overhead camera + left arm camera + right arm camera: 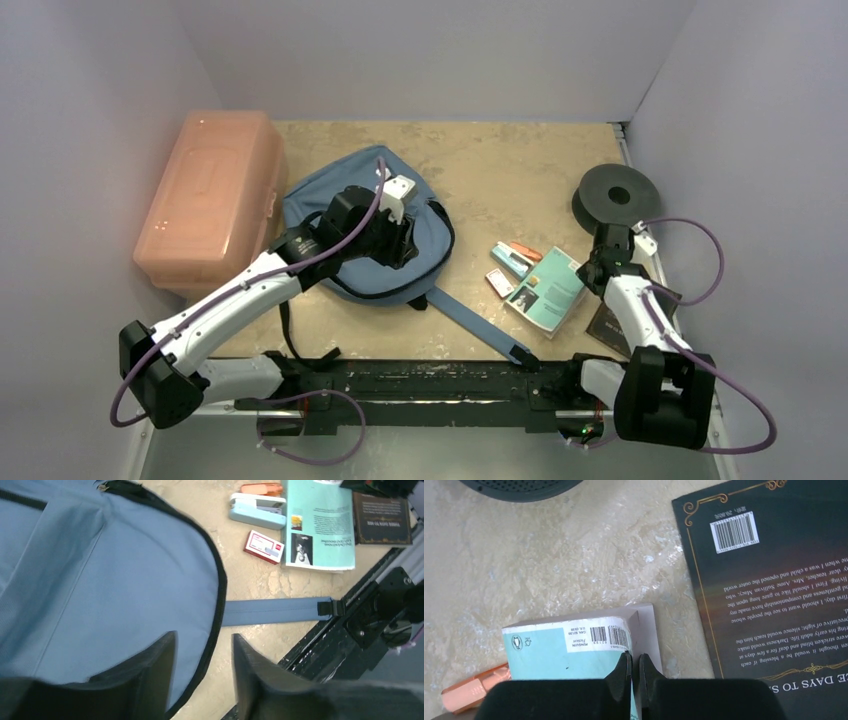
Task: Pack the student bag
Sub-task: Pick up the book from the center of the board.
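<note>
The blue-grey student bag [345, 215] lies flat at centre left, and one strap [480, 325] trails toward the near rail. My left gripper [395, 235] hovers over the bag's right side. In the left wrist view it [202, 640] is open, and the bag's [100, 580] black zipper edge runs between the jaws. My right gripper [600, 262] is at the right edge of a teal paperback [548, 290]. In the right wrist view it [634, 662] is shut on the cover edge of the teal paperback [564, 655].
A dark hardcover book [774, 605] lies right of the paperback. A light-blue stapler [510, 262], an orange item [527, 250] and a small red-white box [498, 284] lie left of it. A black disc [618, 197] sits at the back right. A salmon plastic box [210, 195] stands at the left.
</note>
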`<state>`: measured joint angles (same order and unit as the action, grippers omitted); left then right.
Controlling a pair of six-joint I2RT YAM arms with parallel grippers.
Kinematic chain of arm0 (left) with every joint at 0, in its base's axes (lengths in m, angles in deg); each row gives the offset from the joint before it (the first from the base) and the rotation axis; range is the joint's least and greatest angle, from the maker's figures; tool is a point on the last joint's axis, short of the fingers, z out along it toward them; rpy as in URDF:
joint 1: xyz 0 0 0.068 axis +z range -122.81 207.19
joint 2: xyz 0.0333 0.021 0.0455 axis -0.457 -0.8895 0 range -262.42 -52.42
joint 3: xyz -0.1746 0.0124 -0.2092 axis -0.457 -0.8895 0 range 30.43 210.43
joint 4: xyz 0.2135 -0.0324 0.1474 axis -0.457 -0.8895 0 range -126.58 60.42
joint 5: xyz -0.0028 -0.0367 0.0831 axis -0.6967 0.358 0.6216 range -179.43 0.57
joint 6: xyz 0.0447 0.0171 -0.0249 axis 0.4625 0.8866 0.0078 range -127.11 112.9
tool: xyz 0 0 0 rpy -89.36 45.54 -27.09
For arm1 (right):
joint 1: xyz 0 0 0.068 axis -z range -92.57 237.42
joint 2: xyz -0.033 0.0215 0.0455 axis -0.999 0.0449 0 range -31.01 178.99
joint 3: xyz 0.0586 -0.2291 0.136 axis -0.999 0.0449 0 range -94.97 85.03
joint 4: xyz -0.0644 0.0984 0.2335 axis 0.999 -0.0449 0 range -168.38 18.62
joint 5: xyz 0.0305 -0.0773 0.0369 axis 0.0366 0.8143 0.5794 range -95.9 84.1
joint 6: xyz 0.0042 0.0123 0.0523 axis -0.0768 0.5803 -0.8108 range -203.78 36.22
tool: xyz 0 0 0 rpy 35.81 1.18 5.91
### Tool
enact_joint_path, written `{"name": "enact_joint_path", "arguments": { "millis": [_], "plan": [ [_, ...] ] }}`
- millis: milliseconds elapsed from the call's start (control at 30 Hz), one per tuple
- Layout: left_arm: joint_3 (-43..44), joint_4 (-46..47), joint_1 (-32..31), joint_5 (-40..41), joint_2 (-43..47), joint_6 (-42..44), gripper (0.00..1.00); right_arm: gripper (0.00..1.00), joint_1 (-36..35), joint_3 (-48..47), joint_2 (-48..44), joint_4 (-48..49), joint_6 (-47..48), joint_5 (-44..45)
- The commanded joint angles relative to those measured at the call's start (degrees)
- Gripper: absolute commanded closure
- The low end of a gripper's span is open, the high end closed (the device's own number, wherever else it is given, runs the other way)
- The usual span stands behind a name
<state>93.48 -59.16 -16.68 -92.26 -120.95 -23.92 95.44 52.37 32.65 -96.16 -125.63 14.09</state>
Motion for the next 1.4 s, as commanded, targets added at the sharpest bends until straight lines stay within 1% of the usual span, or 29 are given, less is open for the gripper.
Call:
{"name": "enact_joint_path", "arguments": {
  "millis": [0, 33, 67, 133, 167, 233, 267, 300, 367, 500, 600, 700, 767, 867, 933, 1000, 1067, 1133, 1267, 1300, 1367],
  "plan": [
    [1.63, 5.52, 0.04, -5.44, 4.79, -0.10, 0.42, 1.00, -0.28, -3.35, -3.20, 3.51, 5.05, -4.05],
    [0.99, 7.70, -0.15, -6.43, 5.40, -0.26, 0.29, 1.00, -0.29, -3.84, -4.58, 3.49, 5.22, -5.31],
    [0.35, 9.43, -0.53, -6.93, 5.83, -0.38, 0.22, 1.00, -0.28, -4.64, -5.28, 2.71, 5.10, -6.45],
    [-1.39, 14.93, -1.83, -8.21, 6.20, -0.43, 0.16, 1.00, -0.30, -7.59, -5.63, -0.73, 4.70, -7.73],
    [-2.53, 18.08, -2.49, -9.48, 6.22, -0.67, 0.14, 1.00, -0.28, -9.16, -5.54, -2.23, 4.67, -8.65],
    [-5.76, 28.24, -4.52, -11.28, 5.46, -1.00, 0.11, 1.00, -0.28, -12.04, -4.58, -5.48, 4.76, -10.57],
    [-7.07, 33.49, -6.04, -11.41, 4.35, -0.17, 0.10, 1.00, -0.28, -13.74, -3.65, -7.37, 4.60, -10.96],
    [-7.23, 36.45, -8.28, -11.17, 2.56, 1.49, 0.10, 1.00, -0.30, -15.08, -2.76, -8.82, 4.51, -11.58],
    [-5.03, 39.18, -13.09, -9.20, -3.41, 7.46, 0.10, 1.00, -0.28, -17.28, -1.67, -11.27, 4.34, -12.24],
    [2.58, 40.75, -20.38, -6.93, -17.57, 12.41, 0.11, 1.00, -0.28, -18.52, -3.46, -12.08, 2.14, -12.43],
    [3.36, 47.81, -25.14, -4.30, -25.18, 14.82, 0.08, 1.00, -0.28, -19.17, -3.72, -12.45, 0.42, -13.87],
    [4.37, 52.09, -28.16, -0.72, -30.97, 16.53, 0.05, 1.00, -0.28, -19.67, -2.09, -13.20, -0.18, -14.61],
    [5.69, 52.66, -29.88, 2.28, -33.94, 18.00, 0.03, 1.00, -0.28, -19.95, -1.41, -14.02, 0.02, -14.75],
    [7.38, 54.67, -32.22, 9.99, -37.86, 20.75, 0.01, 1.00, -0.28, -19.45, -1.86, -14.12, 0.12, -14.29],
    [10.56, 52.36, -32.94, 15.71, -40.75, 20.71, 0.00, 1.00, -0.28, -19.22, -2.34, -13.96, -0.38, -14.48],
    [14.55, 48.01, -33.27, 22.09, -43.70, 20.87, 0.00, 1.00, -0.28, -19.04, -2.70, -13.82, -0.79, -14.74],
    [17.78, 45.07, -33.29, 26.04, -46.20, 21.85, 0.02, 1.00, -0.28, -19.02, -2.90, -13.92, -1.31, -14.42],
    [19.30, 44.59, -33.29, 27.79, -47.90, 23.19, 0.07, 1.00, -0.28, -19.06, -3.20, -14.20, -1.45, -14.22],
    [22.28, 42.09, -33.68, 26.99, -50.36, 22.55, 0.16, 1.00, -0.32, -19.42, -4.48, -15.13, -2.07, -13.23],
    [23.02, 41.08, -33.91, 27.08, -50.83, 22.69, 0.17, 1.00, -0.28, -19.60, -4.75, -15.28, -2.22, -12.97],
    [23.63, 40.04, -34.08, 26.54, -51.95, 23.54, 0.13, 1.00, -0.29, -19.70, -5.19, -15.14, -2.43, -12.73]
  ]
}}
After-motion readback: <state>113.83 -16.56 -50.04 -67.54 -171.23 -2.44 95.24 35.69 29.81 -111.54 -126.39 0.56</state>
